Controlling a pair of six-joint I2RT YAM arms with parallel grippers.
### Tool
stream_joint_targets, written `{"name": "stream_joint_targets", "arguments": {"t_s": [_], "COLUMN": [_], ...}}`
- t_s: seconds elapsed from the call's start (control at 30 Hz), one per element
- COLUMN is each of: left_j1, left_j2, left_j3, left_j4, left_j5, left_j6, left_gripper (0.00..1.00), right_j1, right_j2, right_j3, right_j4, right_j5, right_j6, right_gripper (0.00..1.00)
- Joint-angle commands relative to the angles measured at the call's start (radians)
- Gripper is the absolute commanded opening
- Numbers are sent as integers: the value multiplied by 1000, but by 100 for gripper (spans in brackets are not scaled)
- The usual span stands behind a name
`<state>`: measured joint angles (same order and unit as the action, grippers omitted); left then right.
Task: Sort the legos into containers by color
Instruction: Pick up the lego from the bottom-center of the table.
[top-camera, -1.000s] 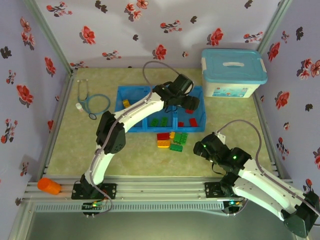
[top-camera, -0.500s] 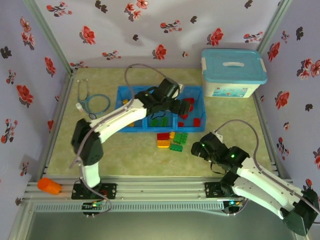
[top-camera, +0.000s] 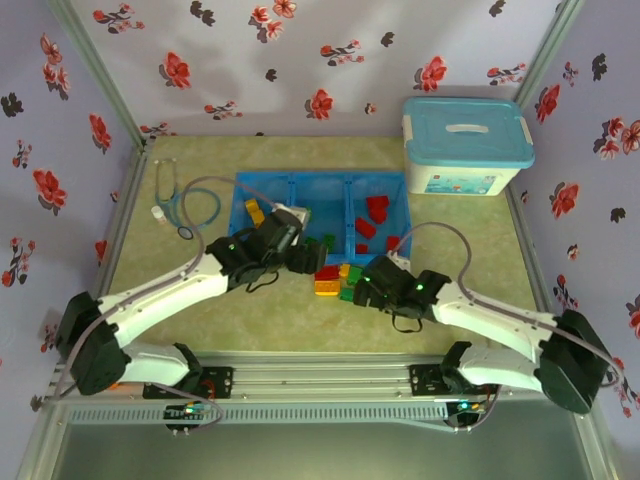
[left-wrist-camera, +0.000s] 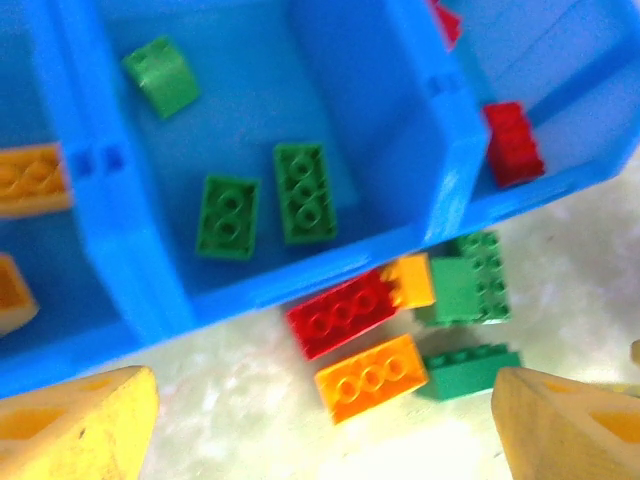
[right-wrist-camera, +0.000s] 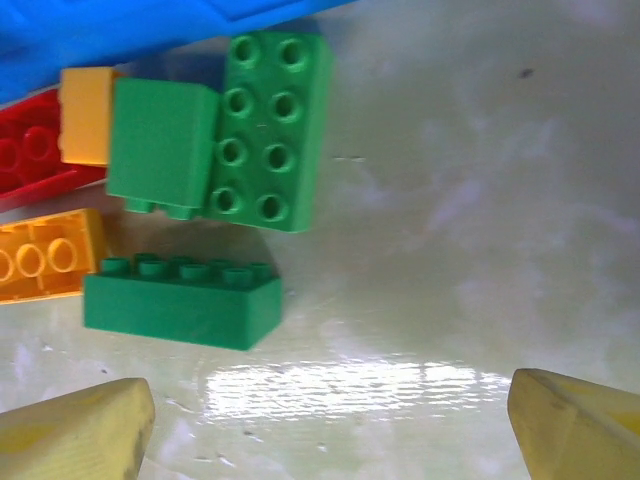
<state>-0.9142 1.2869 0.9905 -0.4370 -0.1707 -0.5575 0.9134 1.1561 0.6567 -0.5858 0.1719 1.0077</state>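
Swinging back from the tray (left-wrist-camera: 440, 190), my left gripper (left-wrist-camera: 320, 430) joins the right gripper (right-wrist-camera: 325, 430) over the loose legos (left-wrist-camera: 340, 315), both with jaws apart, seemingly empty: next picks ready.

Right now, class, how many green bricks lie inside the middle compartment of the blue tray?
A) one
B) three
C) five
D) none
B: the left wrist view shows three green bricks lying on the floor of the middle compartment, one near its far corner and two side by side.
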Motion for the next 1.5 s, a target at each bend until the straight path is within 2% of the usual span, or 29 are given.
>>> {"name": "stream_joint_targets", "arguments": {"t_s": [0.0,0.27,0.5,0.67,0.8,0.93,1.3,1.47], "left_j1": [2,12,31,44,47,47,47,48], "left_j2": [-95,-260,-338,-368,-368,-368,-362,-367], "left_j3": [-78,-229,-282,-300,-311,-318,-317,-326], "left_j4": [-19,-81,-118,-128,-128,-122,-118,-115], "left_j5": [-65,-106,-121,-122,-119,-121,-120,-121], "left_j6": [-60,-117,-127,-126,-129,-131,-127,-130], "left_gripper": [87,87,86,87,87,87,86,86], "right_j1": [31,61,76,76,76,76,76,87], "right_j2": [80,264,360,405,406,379,324,268], "right_j3": [60,167,227,235,227,200,137,166], "right_j4": [44,67,70,72,59,52,42,-27], "right_j5": [45,42,39,40,55,70,70,89], "right_j6": [64,76,83,100,114,124,137,119], "right_gripper": [92,91,89,83,75,63,60,59]}}
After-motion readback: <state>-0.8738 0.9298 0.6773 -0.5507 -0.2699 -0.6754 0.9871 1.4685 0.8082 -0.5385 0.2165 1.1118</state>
